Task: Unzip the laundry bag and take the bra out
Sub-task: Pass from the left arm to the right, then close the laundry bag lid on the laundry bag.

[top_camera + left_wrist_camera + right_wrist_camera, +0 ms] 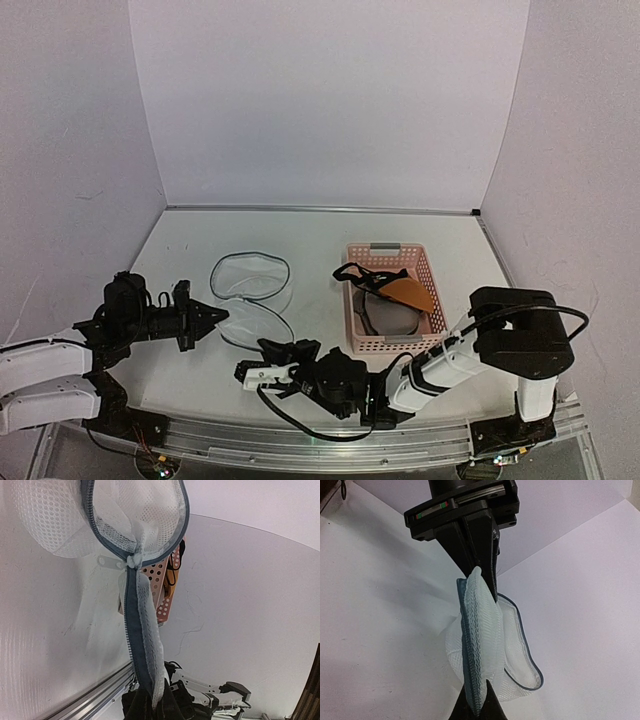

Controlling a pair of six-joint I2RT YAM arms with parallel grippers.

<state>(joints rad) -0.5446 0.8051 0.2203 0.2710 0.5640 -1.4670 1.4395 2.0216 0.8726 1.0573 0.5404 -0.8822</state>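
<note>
Where the laundry bag (250, 278) lies: left of centre in the overhead view, opened out, with its near rim held up off the table (180, 250). Its near rim is drawn toward the bottom of the frame, between the two grippers.
Where the bra (405, 292) lies: in the pink basket (385, 247), right of centre in the overhead view, apart from the bag. An orange-brown cup is uppermost and a black strap reaches the basket's left rim.
Task stage: we judge the bag unzipped and the bra already out of it.
Bag handling: we expect very light, limp mesh that folds and sags under its own weight. Only the zipper band (131, 610) gives it any body.
Bag hold point: we take the zipper band at the rim, not the bare mesh, which may stretch or snag.
Bra handling: we expect it to be light and soft, with straps that could catch in the basket's holes.
Left gripper (222, 320): fingers pressed together on a folded strip of the rim. The arm lies low, reaching from the lower left toward the right.
Right gripper (477, 707): fingers pressed together, pinching the same strip from the opposite end. The strip bulges loosely up to the left gripper at top centre of the right wrist view. The arm stretches low from the lower right across the bottom of the overhead frame.
</note>
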